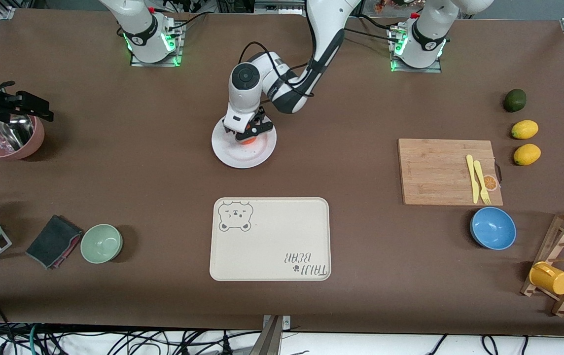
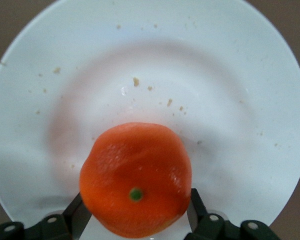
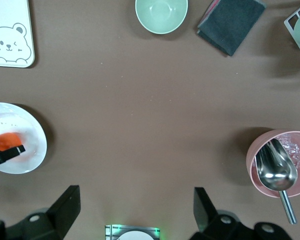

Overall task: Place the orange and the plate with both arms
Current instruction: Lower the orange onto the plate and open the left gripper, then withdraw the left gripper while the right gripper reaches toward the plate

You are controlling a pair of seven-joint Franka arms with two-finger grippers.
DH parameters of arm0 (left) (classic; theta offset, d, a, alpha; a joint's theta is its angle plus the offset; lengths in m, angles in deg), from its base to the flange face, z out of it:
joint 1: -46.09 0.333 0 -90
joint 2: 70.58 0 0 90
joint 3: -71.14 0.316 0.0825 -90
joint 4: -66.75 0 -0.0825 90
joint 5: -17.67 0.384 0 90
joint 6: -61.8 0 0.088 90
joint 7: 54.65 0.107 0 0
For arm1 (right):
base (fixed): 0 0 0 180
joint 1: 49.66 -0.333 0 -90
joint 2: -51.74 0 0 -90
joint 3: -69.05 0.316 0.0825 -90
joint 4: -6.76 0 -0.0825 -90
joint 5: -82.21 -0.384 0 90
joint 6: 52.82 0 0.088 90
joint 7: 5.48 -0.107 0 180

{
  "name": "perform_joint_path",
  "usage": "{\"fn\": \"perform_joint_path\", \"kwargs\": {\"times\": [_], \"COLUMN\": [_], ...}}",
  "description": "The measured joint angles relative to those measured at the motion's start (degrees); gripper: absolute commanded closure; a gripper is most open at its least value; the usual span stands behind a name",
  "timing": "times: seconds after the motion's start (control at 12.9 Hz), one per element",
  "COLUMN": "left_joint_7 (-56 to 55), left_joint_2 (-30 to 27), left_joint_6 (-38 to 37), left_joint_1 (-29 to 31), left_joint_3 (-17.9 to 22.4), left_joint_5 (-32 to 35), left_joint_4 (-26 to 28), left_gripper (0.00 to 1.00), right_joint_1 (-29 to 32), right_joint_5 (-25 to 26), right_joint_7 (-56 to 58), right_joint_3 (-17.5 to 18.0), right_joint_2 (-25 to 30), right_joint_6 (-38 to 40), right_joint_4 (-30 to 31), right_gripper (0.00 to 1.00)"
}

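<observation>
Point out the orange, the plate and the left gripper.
orange (image 2: 135, 175): left wrist view, middle of its skin.
plate (image 2: 230, 75): left wrist view, bare rim.
left gripper (image 1: 248, 134): front view, between its fingertips.

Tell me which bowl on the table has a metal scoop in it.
The pink bowl at the right arm's end of the table holds the metal scoop. The pale green bowl and the blue bowl have nothing in them.

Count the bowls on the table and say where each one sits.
3. A green bowl beside the dark cloth; a blue bowl nearer the front camera than the cutting board; a pink bowl holding a metal scoop, at the right arm's end.
</observation>
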Motion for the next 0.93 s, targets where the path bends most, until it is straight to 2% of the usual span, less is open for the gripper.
{"fn": "perform_joint_path", "kwargs": {"times": [0.23, 0.46, 0.93], "left_joint_7": [0.3, 6.0, 32.9], "left_joint_2": [-3.4, -9.9, -16.3], "left_joint_6": [-8.4, -18.6, -33.9], "left_joint_1": [0.7, 5.3, 25.4], "left_joint_3": [3.6, 4.6, 5.0], "left_joint_5": [0.3, 0.9, 1.0], "left_joint_4": [-2.2, -2.6, -2.5], "left_gripper": [0.00, 0.00, 0.00], "right_joint_1": [0.2, 0.7, 0.6], "right_joint_5": [-1.2, -2.1, -0.8], "right_joint_7": [0.0, 0.0, 1.1], "right_joint_3": [-0.2, -0.6, -0.5], "right_joint_2": [-0.4, -1.2, -8.8], "right_joint_6": [-1.0, -1.2, -0.4], "right_joint_4": [0.0, 0.0, 0.1], "right_gripper": [0.00, 0.00, 0.00]}}
